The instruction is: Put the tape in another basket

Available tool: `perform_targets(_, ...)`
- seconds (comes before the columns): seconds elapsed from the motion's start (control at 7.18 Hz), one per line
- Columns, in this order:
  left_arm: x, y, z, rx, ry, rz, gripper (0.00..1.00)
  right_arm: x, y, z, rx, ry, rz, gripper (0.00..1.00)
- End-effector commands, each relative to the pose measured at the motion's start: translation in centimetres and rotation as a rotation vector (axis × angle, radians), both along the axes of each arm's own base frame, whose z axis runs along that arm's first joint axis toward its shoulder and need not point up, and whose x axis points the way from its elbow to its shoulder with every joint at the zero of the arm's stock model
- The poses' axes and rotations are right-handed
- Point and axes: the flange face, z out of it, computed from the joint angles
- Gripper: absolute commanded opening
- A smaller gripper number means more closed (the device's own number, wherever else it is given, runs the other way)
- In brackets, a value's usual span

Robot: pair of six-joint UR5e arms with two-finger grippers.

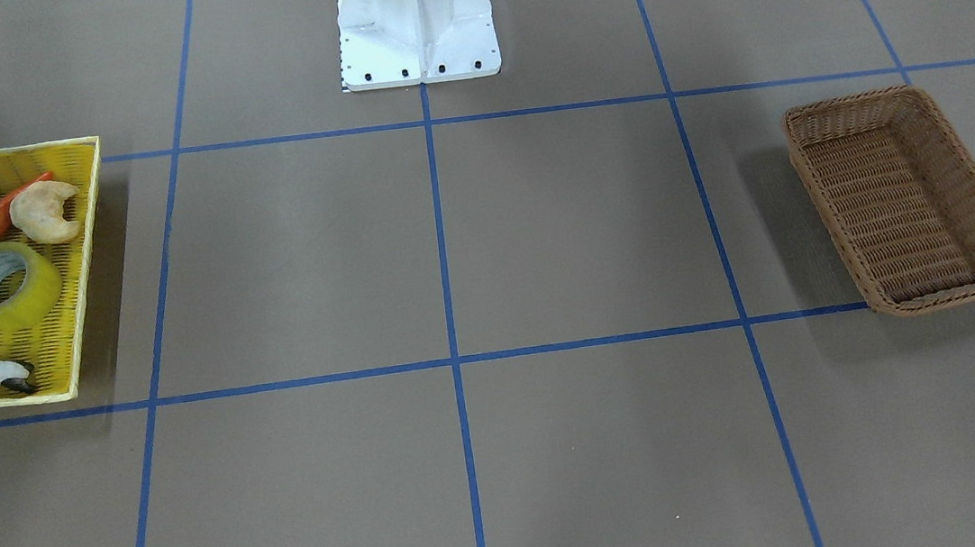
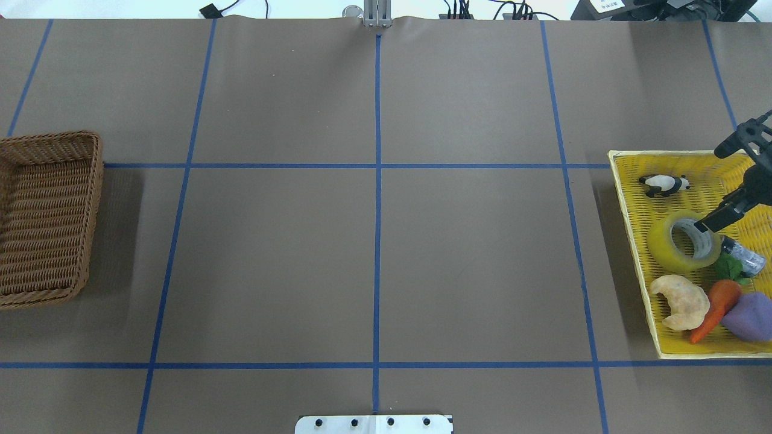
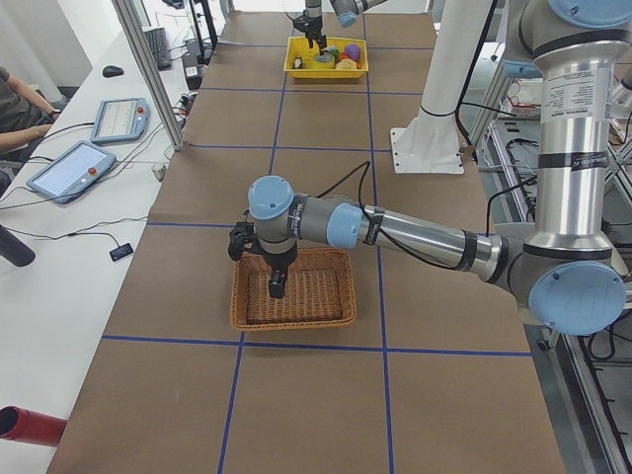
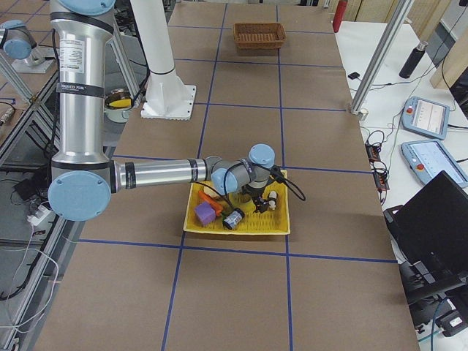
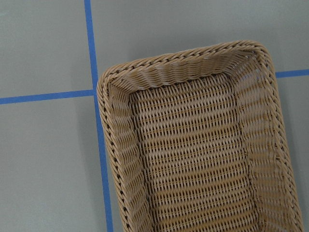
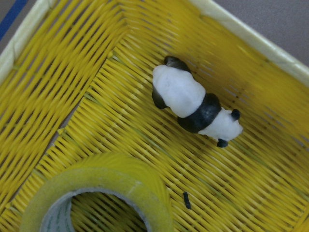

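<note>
Tape [image 2: 684, 243]: lies flat, core upward, on the floor of the yellow mesh basket [image 2: 629, 241] at the right edge of the overhead view. The same tape shows at the left edge of the front-facing view [image 1: 7, 285] and in the lower left corner of the right wrist view [image 6: 96, 193]. In the overhead view it sits between the panda figure [image 2: 663, 184] above and the croissant [image 2: 681, 301] below. A small bottle [image 2: 745, 256] lies just beside its right rim. A carrot [image 2: 718, 307] and a purple block [image 2: 748, 316] lie to the lower right.

Right gripper [image 2: 705, 225]: positioned over the upper right rim of the tape, with one dark finger tip at the edge of the pale inner core. Contact with the tape cannot be confirmed. Only one finger is distinct, but the fingers stand wide apart.

Wicker basket [image 2: 90, 217]: at the left edge of the overhead view, well apart from the yellow mesh basket. The brown worktop [image 2: 374, 265], marked with blue grid lines, lies between them.

Left gripper [image 3: 277, 286]: hangs above the wicker basket in the exterior left view, fingers pointing down. Only a black edge of it shows at the right edge of the front-facing view. I cannot tell its finger spacing.
</note>
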Motion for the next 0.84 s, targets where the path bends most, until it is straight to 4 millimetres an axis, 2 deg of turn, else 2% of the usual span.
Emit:
perform_targets(0.0, 0.0, 0.0, -0.05, 0.001, 0.0, 0.0, 0.98, -1.17, 0.0, 1.4, -0.013, 0.011, -0.029, 0.82)
perform_targets(0.14, 0.0, 0.0, 0.04, -0.002, 0.0, 0.0, 0.98, -1.17, 0.04, 1.83, -0.002, 0.011, -0.049, 0.66)
perform_targets(0.28, 0.0, 0.0, 0.04, -0.002, 0.0, 0.0, 0.98, -1.2, 0.08, 1.8, -0.005, 0.005, -0.052, 0.23)
perform_targets(0.42, 0.0, 0.0, 0.04, -0.002, 0.0, 0.0, 0.98, -1.29, 0.08, 1.62, -0.011, -0.003, -0.054, 0.0)
perform_targets(0.7, 0.01, 0.01, 0.03, -0.003, 0.001, 0.0, 0.98, -1.31, 0.28, 1.54, -0.03, -0.021, -0.061, 0.0)
